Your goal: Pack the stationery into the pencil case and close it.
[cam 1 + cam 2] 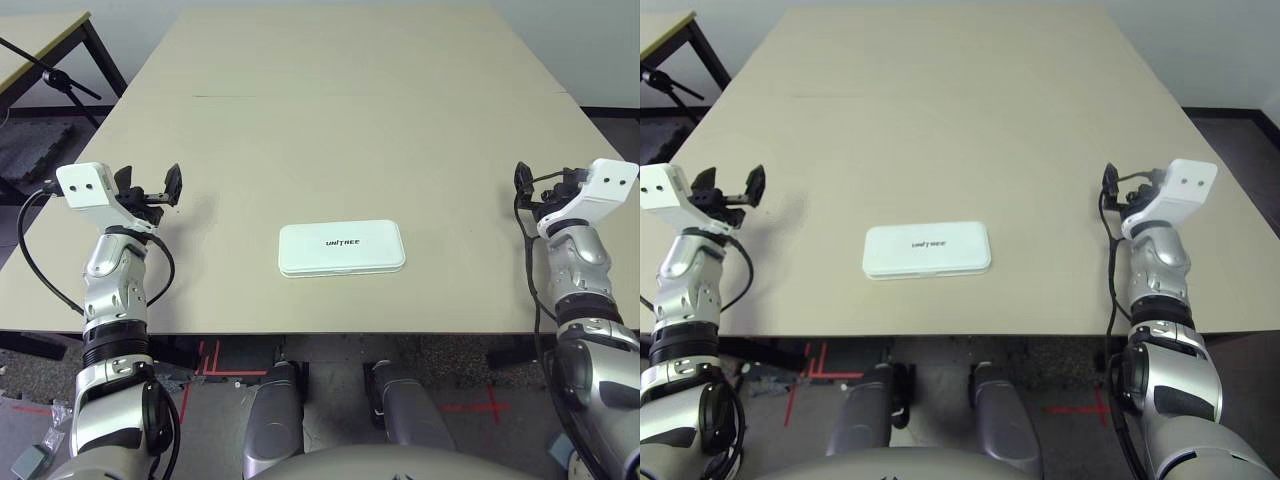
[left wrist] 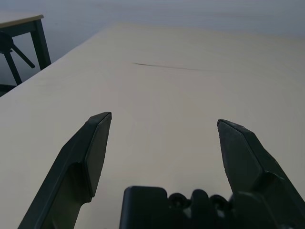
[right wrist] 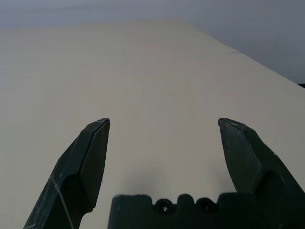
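Note:
The pencil case [image 1: 341, 248], a flat white box with rounded corners and black "UNITREE" print on its lid, lies shut near the middle of the table's front edge. The stationery is out of view. My left gripper [image 1: 150, 182] hovers open above the table's left side, well left of the case, with nothing between its fingers [image 2: 95, 143]. My right gripper [image 1: 541, 182] hovers open at the table's right edge, well right of the case. Its fingers [image 3: 240, 148] are also empty.
The beige table [image 1: 350, 120] stretches far back, with a faint dark seam [image 1: 235, 97] across its far half. A second table with black legs [image 1: 95, 45] and a black stand [image 1: 50, 72] are off the back left corner.

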Motion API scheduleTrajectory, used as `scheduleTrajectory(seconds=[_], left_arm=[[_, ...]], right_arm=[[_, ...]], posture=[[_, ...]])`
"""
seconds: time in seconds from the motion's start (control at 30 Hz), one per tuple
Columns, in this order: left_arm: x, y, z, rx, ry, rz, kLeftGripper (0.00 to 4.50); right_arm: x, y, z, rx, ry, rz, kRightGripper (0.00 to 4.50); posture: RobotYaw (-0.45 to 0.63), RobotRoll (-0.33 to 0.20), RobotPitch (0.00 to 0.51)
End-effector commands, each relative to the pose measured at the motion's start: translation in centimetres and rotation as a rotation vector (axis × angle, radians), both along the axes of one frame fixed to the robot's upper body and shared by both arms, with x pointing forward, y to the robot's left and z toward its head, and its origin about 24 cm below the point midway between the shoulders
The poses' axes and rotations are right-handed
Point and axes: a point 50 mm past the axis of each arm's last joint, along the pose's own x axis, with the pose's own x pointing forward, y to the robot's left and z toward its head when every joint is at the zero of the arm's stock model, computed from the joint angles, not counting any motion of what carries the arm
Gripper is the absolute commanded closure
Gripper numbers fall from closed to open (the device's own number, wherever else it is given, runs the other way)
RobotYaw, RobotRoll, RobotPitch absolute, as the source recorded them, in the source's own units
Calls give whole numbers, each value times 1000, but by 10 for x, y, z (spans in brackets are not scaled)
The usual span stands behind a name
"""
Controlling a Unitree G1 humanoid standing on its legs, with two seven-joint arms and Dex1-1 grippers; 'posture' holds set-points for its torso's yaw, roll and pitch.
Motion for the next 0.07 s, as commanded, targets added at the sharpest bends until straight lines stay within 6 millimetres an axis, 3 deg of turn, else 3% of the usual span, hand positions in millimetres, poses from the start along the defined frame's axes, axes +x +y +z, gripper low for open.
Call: scheduleTrajectory(seconds=[0.03, 0.07], left_arm=[[-2, -5, -7, -7, 16, -4, 19], [-3, -5, -8, -10, 16, -2, 19]], right_arm=[[3, 3, 1, 20, -15, 4, 0], [4, 4, 1, 20, -15, 9, 0]], posture=[[-21, 0, 141], [-21, 0, 141]])
